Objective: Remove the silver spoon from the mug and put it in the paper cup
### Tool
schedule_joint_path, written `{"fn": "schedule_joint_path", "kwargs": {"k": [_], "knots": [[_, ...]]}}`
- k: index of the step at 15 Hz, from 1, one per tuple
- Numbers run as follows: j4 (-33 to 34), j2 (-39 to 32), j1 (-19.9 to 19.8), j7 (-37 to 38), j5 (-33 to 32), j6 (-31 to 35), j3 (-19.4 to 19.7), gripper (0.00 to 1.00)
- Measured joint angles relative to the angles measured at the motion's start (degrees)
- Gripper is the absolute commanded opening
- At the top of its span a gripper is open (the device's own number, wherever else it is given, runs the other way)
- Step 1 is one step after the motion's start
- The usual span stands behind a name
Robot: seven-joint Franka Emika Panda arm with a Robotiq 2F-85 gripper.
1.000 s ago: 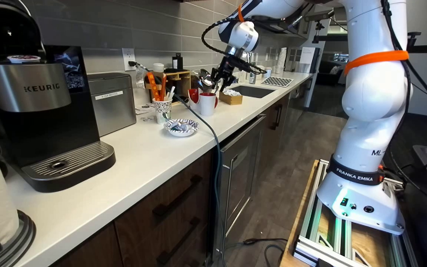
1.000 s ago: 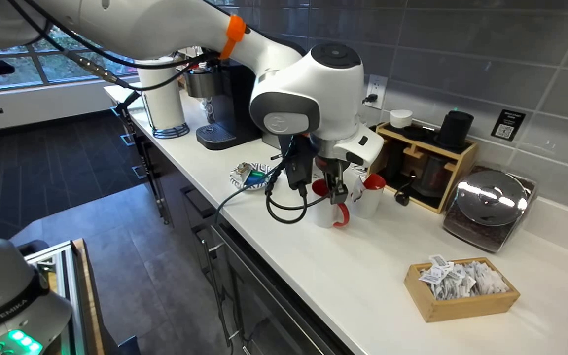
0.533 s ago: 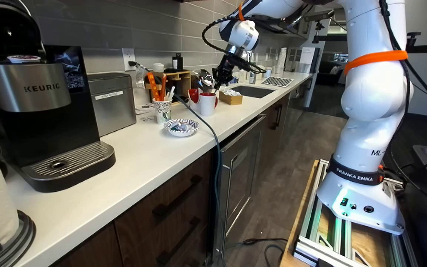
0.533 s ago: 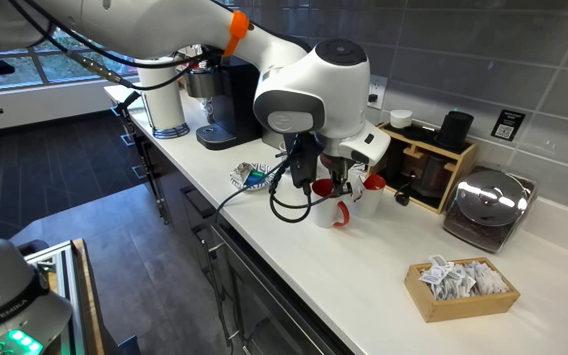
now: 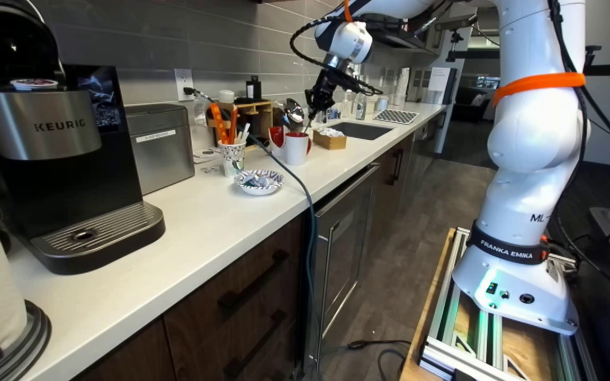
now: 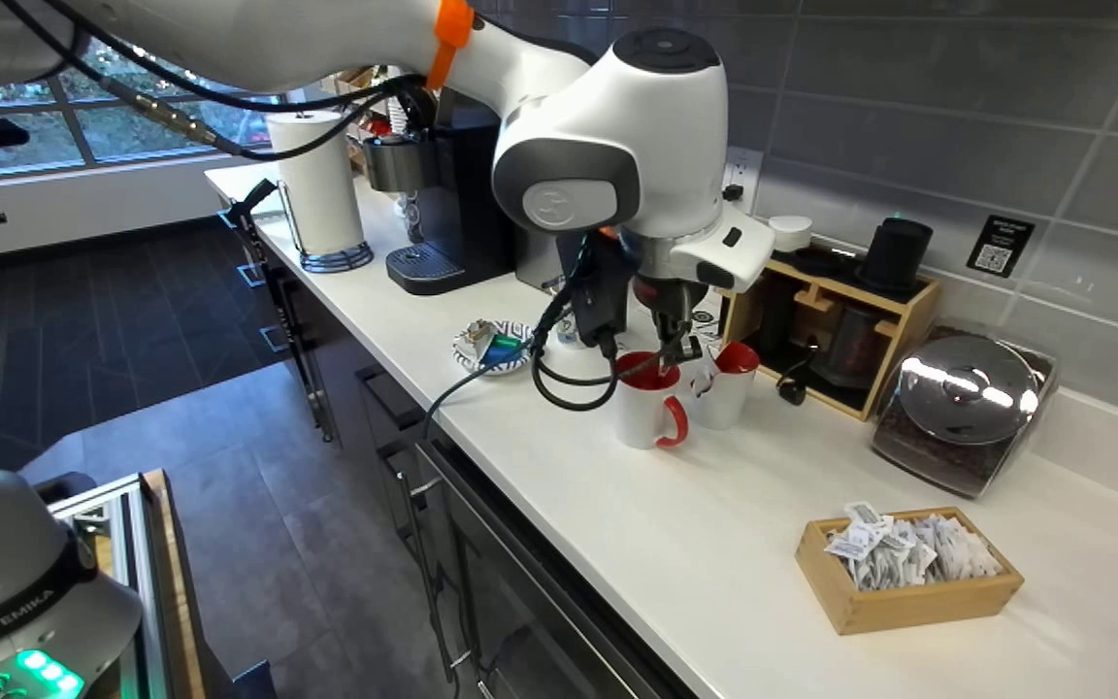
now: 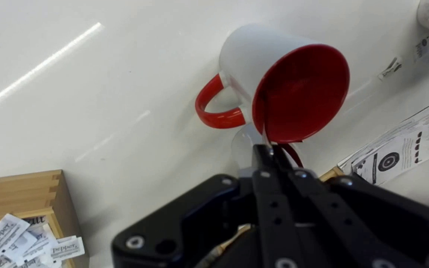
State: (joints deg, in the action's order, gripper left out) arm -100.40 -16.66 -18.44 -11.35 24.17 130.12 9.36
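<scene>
Slow and straight on the way out

My gripper (image 7: pixel 271 150) is clenched on the handle of the spoon (image 7: pixel 266 130), which slants down into the mug (image 7: pixel 251 56); its lower end is too dark to make out, and I cannot tell whether it touches the rim. I take this step to be the drawing-out: I should rise slowly along the spoon's line, so the tip neither hooks the rim nor tips the mug. The second mug (image 6: pixel 726 396) stands just beside it, so swinging sideways too soon risks a knock. Farther out, in an exterior view, the paper cup (image 5: pixel 232 159) stands near the patterned bowl (image 5: pixel 270 189), with orange items (image 5: pixel 219 123) and white sticks (image 5: pixel 245 132) crowding its mouth; I want good height there, then a near-upright lowering into a gap
</scene>
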Motion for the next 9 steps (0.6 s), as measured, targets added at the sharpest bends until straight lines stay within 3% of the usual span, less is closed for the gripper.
{"fn": "schedule_joint_path", "kwargs": {"k": [4,9], "knots": [[-0.8,3.9,2.0,-0.5,-5.0,0.6,-0.4,0.01],[-5.3,11.8,5.7,-0.5,-19.2,7.0,-0.4,0.01]]}}
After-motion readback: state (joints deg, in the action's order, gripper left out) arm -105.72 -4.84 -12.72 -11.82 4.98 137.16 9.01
